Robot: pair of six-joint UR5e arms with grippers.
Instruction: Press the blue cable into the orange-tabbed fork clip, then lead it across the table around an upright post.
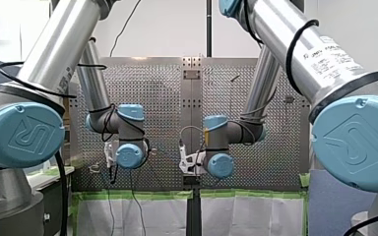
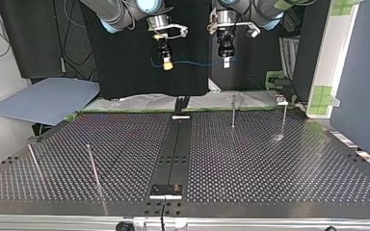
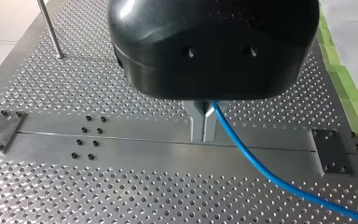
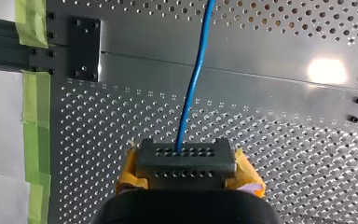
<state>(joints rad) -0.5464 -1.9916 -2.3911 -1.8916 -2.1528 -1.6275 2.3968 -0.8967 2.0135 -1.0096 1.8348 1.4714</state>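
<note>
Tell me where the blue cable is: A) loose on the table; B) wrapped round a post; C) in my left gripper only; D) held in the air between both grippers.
D: the top view shows the blue cable spanning from my right gripper to my left gripper, above the table.

A white wall (image 1: 167, 24) is filling the top of the front view behind the perforated metal worktop (image 1: 152, 98), and a dark pole (image 1: 209, 29) is rising at upper centre. Green tape (image 1: 138, 195) is running along the worktop's lower edge, with a white sheet (image 1: 152, 216) showing beneath it. In the top view, a black panel (image 2: 125, 72) is standing at upper centre, a blue-grey board (image 2: 48, 98) is lying at middle left, and a dark blue partition (image 2: 361, 72) is closing off the right side. A bright glare (image 4: 327, 71) is shining on the worktop at the right wrist view's upper right.
</note>
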